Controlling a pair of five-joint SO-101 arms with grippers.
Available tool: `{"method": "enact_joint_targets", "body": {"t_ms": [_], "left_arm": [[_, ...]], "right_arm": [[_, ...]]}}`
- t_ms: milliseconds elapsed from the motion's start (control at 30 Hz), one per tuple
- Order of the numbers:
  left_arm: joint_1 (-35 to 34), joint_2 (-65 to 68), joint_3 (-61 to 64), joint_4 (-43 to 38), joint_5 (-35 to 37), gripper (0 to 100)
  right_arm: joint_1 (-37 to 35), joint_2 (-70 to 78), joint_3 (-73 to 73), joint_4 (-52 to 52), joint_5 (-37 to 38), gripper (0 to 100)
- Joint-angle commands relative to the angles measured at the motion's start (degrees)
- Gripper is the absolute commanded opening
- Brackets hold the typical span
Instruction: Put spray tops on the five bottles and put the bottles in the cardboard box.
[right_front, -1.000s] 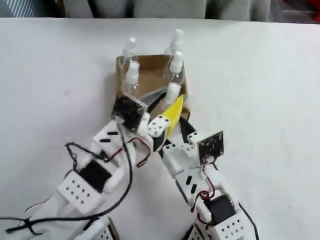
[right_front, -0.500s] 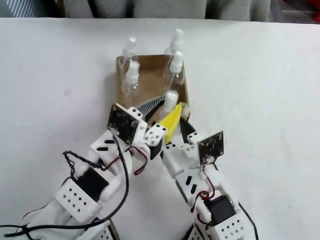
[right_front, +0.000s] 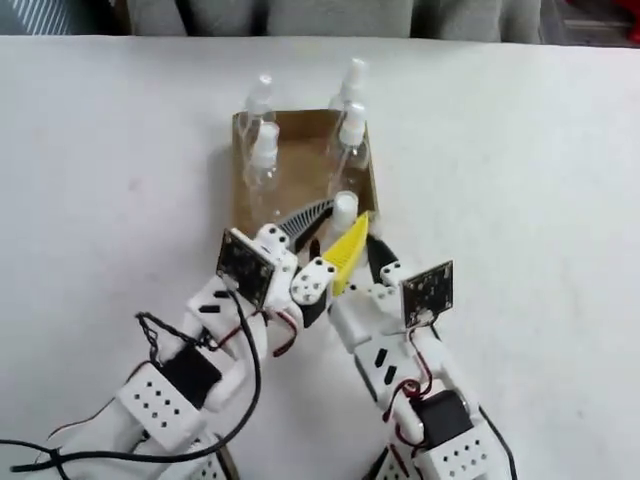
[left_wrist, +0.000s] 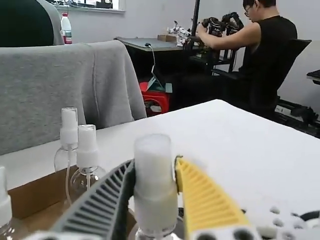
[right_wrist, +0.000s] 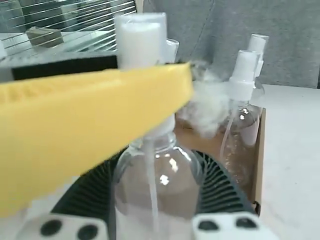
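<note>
Cardboard box (right_front: 300, 132) holds four topped bottles (right_front: 263, 160); left gripper (right_front: 345, 212) pinches the fifth bottle's (right_wrist: 165, 167) spray top (left_wrist: 152, 175), right gripper (right_wrist: 157, 197) clasps its body, still unboxed.

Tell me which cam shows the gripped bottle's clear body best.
Right wrist view: the bottle body sits close up and mostly unobstructed in the right gripper. Left wrist view gives mostly its spray top. High view: spray top visible, body hidden under the left gripper.

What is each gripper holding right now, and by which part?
The left gripper clamps the spray top of one bottle; the right gripper grips that bottle's clear body.
</note>
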Motion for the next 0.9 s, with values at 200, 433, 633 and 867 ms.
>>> {"method": "enact_joint_targets", "body": {"t_ms": [200,433,633,867], "left_arm": [[1.01,-0.84,0.44,0.09,0.26,22],[0.31,-0.84,0.0,0.09,0.0,23],[-2.51,-1.27,-1.41,0.18,0.0,23],[-0.57,-16.57,-1.14,9.23,0.26,23]], "right_arm": [[1.98,-0.66,0.35,-2.07,-0.7,1.5],[1.98,-0.66,0.35,-2.07,-0.7,1.5],[2.07,-0.57,0.35,-2.15,-0.53,1.5],[2.07,-0.57,0.35,-2.07,-0.44,1.5]]}}
